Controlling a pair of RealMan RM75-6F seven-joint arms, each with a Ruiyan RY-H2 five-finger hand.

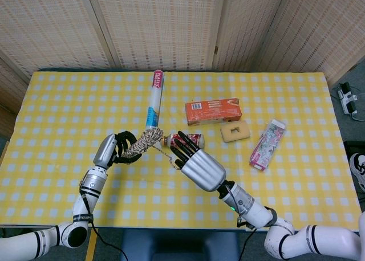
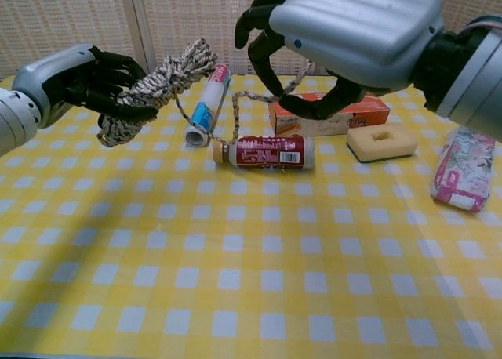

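Note:
My left hand (image 1: 109,150) (image 2: 72,80) grips a bundle of speckled rope (image 1: 142,143) (image 2: 155,88) above the yellow checked table (image 1: 68,107). One loose strand (image 2: 232,117) sags from the bundle, dips to the red bottle (image 2: 263,151) and climbs into my right hand (image 1: 198,166) (image 2: 354,28). That hand is raised close to the left one. Its curled fingers (image 2: 267,39) and thumb hold the strand near its end. In the head view the right hand's fingertips cover part of the red bottle (image 1: 193,139).
A white tube (image 1: 154,98) (image 2: 207,105) lies behind the bundle. An orange box (image 1: 213,110) (image 2: 315,124), a beige sponge with a hole (image 1: 235,131) (image 2: 382,141) and a pink flowered pack (image 1: 267,144) (image 2: 463,171) lie to the right.

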